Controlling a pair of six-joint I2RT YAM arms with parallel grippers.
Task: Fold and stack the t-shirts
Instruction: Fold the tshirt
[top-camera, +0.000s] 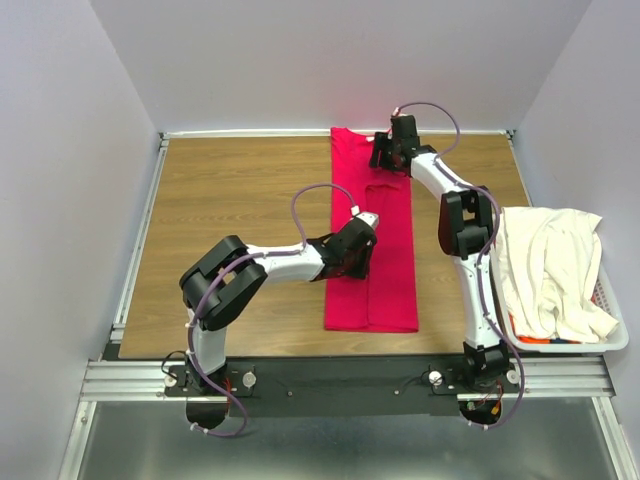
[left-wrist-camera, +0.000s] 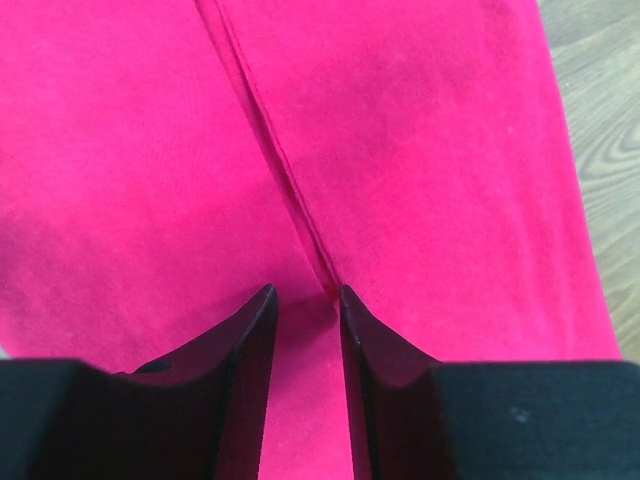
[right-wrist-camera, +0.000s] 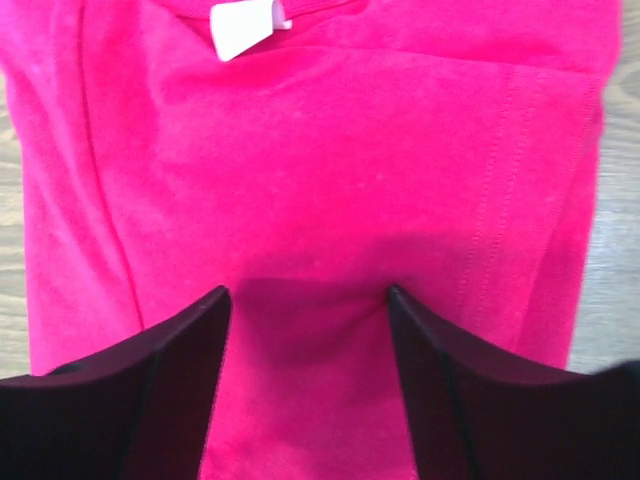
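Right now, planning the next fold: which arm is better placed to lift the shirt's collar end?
Likely right: right gripper hangs open over the red shirt's collar label; left gripper sits mid-shirt.

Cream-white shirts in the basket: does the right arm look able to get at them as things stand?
Probably yes. The right gripper is open over the far end of the red shirt, holding nothing, and the cream-white shirts lie heaped, uncovered, in the basket right beside that arm.

White links and bulky black joints build both arms; a lilac cable loops behind the black, wedge-fingered left gripper and right gripper.
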